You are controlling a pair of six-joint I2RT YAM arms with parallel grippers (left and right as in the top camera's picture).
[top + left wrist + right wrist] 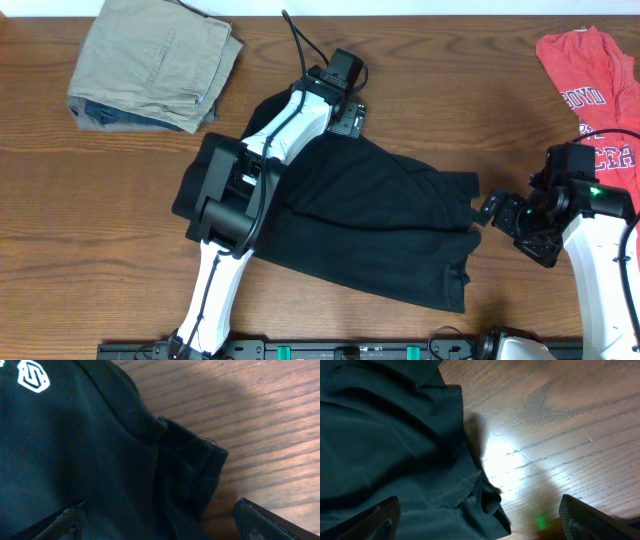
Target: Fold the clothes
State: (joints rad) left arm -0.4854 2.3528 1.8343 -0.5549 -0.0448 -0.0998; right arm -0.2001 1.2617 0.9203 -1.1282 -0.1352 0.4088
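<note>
Both the left tool (pixel 157 510) and right tool (pixel 480 505) stand spread over the crumpled black shirt (pixel 380 210), white logo (pixel 34 376) showing.

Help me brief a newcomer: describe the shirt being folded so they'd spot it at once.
On the wooden table, look at the middle. A black shirt lies rumpled there, with folded khaki trousers far left and a red T-shirt far right. It alone is black, with a small white logo.
</note>
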